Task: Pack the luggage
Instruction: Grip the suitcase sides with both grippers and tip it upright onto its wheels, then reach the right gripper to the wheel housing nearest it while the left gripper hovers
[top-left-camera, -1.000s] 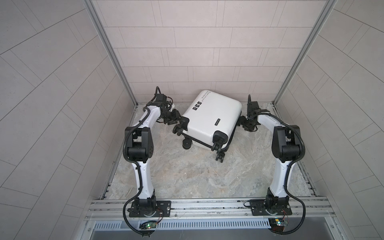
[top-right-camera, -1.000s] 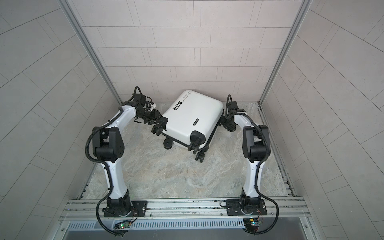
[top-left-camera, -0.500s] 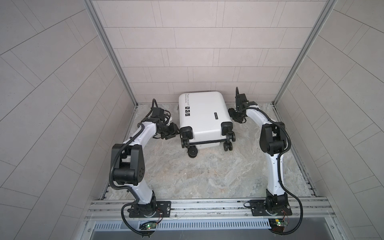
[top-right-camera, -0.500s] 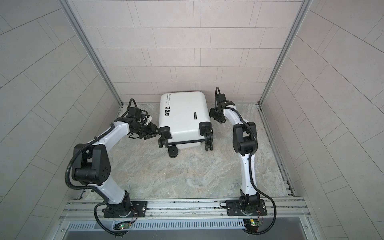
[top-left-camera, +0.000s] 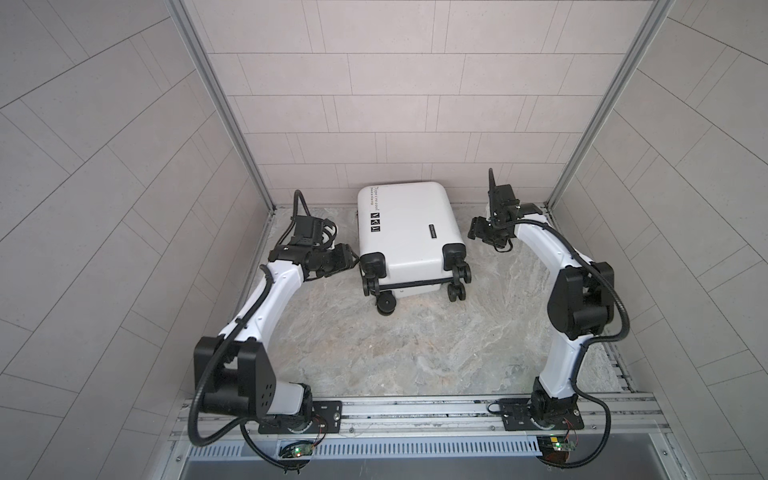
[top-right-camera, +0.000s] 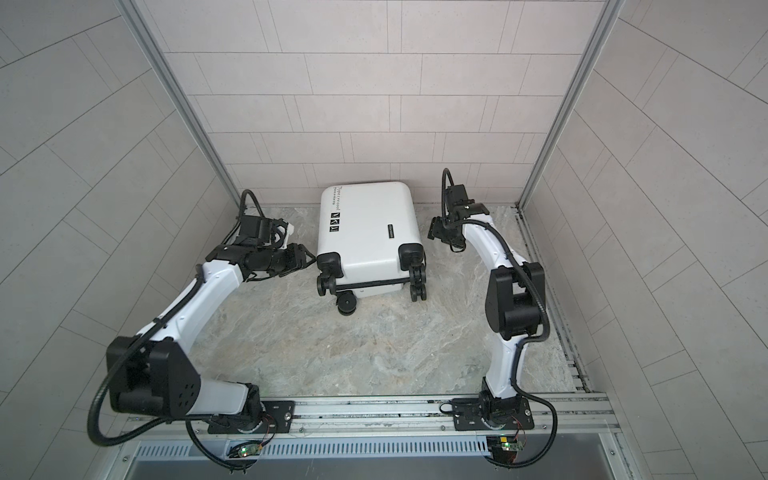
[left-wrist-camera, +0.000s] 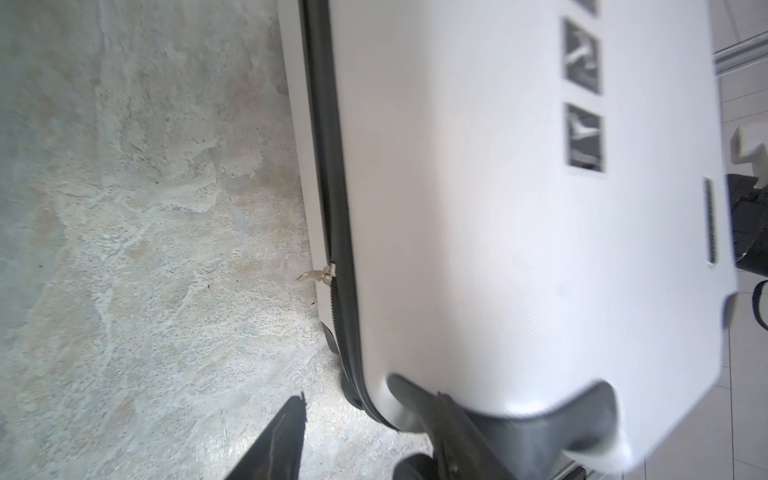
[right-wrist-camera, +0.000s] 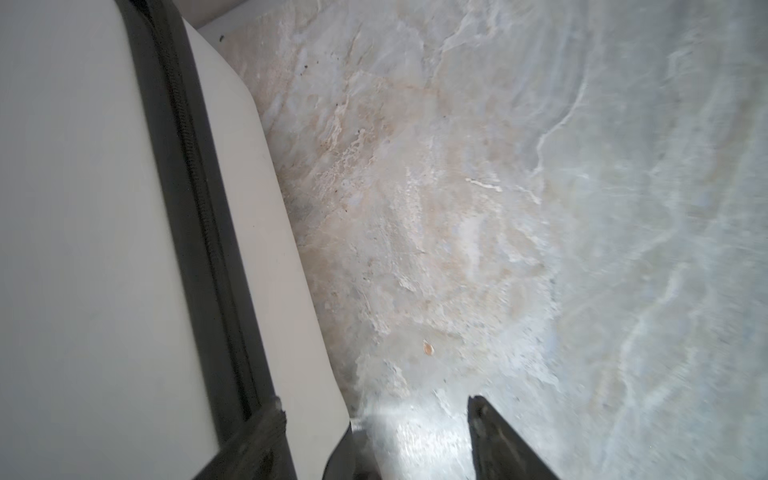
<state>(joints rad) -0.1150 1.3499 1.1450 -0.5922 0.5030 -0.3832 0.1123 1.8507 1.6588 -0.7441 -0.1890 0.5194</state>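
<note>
Both sets of jaws stand apart, empty: left gripper (top-left-camera: 352, 257) by a wheel (top-left-camera: 370, 276), right gripper (top-left-camera: 473, 230) beside the suitcase (top-left-camera: 409, 232). We see it lying shut at the back of the table (top-left-camera: 415, 353); packing looks nearly done, zip (left-wrist-camera: 332, 187) state unclear.

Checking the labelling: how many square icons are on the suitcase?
3 icons in a row on the suitcase, along its left edge: one nearest the text, one midway, one nearest the wheels. Other faces are hidden.
</note>
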